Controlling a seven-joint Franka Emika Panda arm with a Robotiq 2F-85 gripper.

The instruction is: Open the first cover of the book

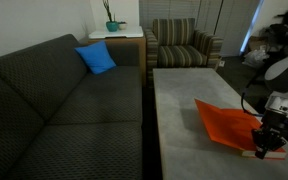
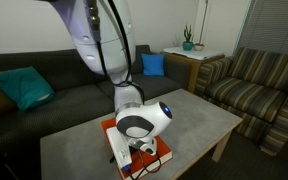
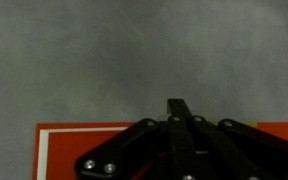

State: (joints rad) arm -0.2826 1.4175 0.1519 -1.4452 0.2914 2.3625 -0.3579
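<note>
The book (image 1: 224, 122) lies on the grey coffee table (image 1: 184, 95), orange-red, near the table's end. It shows in both exterior views (image 2: 112, 136). My gripper (image 1: 264, 146) is down at the book's edge, partly hidden by the wrist in an exterior view (image 2: 136, 164). In the wrist view the jaws (image 3: 181, 108) are pressed together over the book (image 3: 64, 150), which has a pale band along its side. The first cover looks swung open and slants up away from them, with pale pages showing beneath.
A dark sofa (image 1: 54, 105) with a blue cushion (image 1: 97, 58) runs along the table. A striped armchair (image 1: 184, 45) stands beyond. A side table holds a plant (image 1: 112, 22). A teal cushion (image 2: 24, 88) lies on the sofa.
</note>
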